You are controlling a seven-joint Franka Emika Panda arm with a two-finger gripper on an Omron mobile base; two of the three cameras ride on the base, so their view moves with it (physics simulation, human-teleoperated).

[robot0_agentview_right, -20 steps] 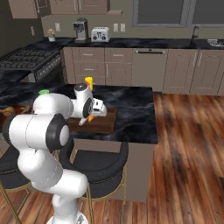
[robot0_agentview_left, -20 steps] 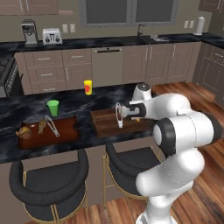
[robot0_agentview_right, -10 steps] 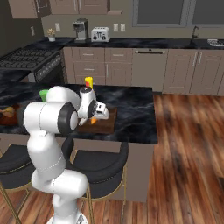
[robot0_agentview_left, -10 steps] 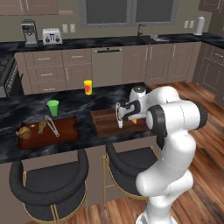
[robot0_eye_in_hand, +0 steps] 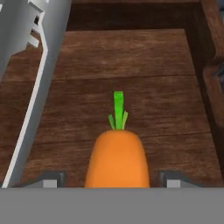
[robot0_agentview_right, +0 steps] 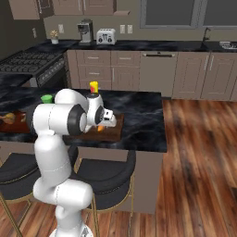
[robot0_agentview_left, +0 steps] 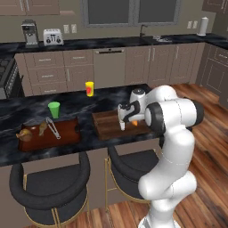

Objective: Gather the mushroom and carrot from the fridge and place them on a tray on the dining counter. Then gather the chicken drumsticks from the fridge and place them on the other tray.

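The robot is a glossy white arm (robot0_agentview_left: 171, 133) built of thick rounded segments, with dark grey discs capping its joints. Nearest the dining counter (robot0_agentview_left: 26, 113), the wrist ends in a white rounded hand with a black band and a small white block-shaped gripper (robot0_agentview_left: 123, 121) with short pale fingers. The finger tips (robot0_eye_in_hand: 48, 180) look grey and squared.
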